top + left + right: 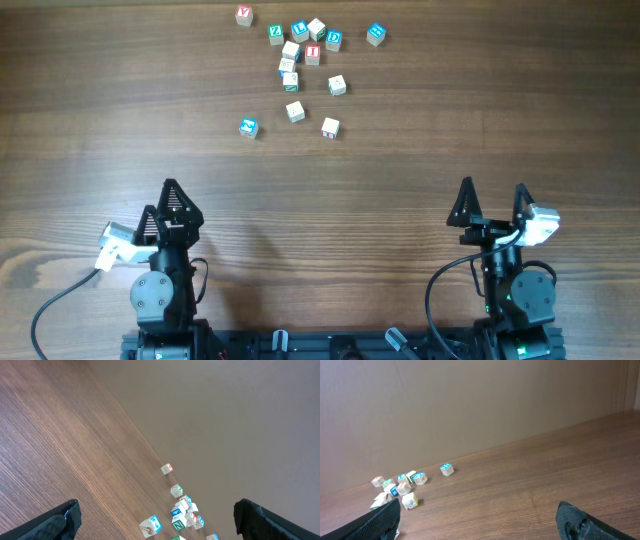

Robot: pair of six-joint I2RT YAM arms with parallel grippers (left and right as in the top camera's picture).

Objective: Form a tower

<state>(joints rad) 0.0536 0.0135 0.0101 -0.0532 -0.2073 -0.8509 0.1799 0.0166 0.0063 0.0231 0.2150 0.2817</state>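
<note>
status: nothing gripped, neither arm near a cube. lower left of the overhead frame, my left pincer [159, 197] is released, jaws wide, nothing between them. upper centre of the table [80, 100]: a scatter of loose cubes [336, 86], with a blue-marked cube [248, 127] leftmost and lowest. just right of it and higher is the tower [289, 65], a one-cube-wide column of about three; standing or lying, i cannot tell. lower right, my right pincer [493, 184] is also released and empty. step in hand, as i judge it: picking a cube, reach not yet begun. next move calls for a long reach up-frame to one loose cube, jaws squared on its flat sides, clear of the column.
</note>
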